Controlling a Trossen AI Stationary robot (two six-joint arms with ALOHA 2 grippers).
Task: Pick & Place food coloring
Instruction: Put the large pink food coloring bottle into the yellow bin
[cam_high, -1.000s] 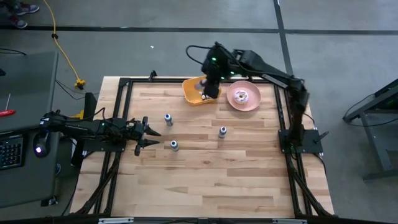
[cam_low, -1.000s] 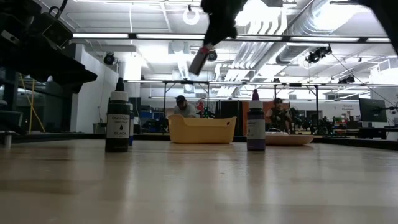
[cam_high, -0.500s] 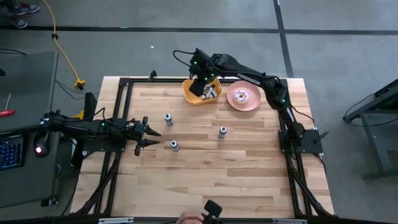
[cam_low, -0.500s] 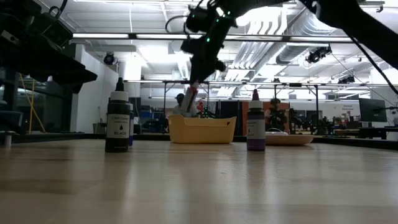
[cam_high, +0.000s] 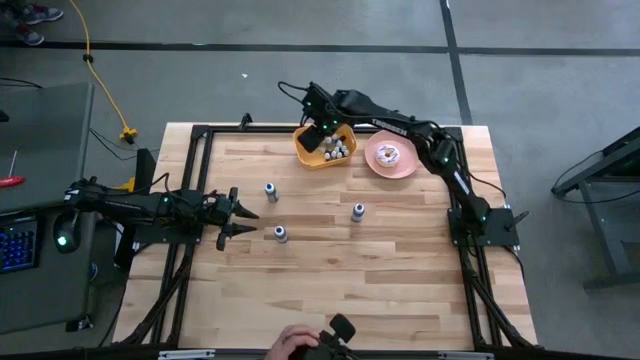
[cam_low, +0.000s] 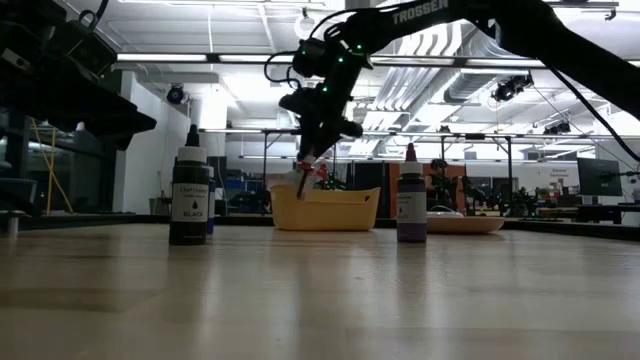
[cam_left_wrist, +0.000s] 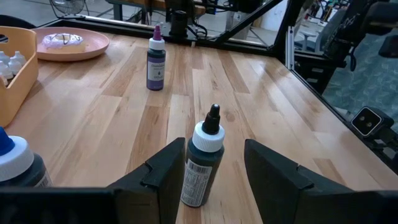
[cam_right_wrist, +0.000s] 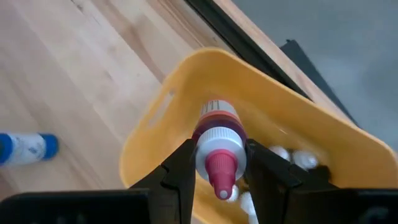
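Food coloring bottle with a red tip (cam_right_wrist: 219, 149) sits clamped between the right gripper's (cam_right_wrist: 217, 163) fingers, held over the yellow bin (cam_high: 305, 152) — other bottles lie inside. Left gripper (cam_left_wrist: 214, 165) rests part open around a black-tipped bottle (cam_left_wrist: 202, 163), not touching it.

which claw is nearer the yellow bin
Right. The right claw is over the yellow bin at the table's far edge, shut on a red-capped bottle. The left claw waits open at the table's left side, well short of the bin.
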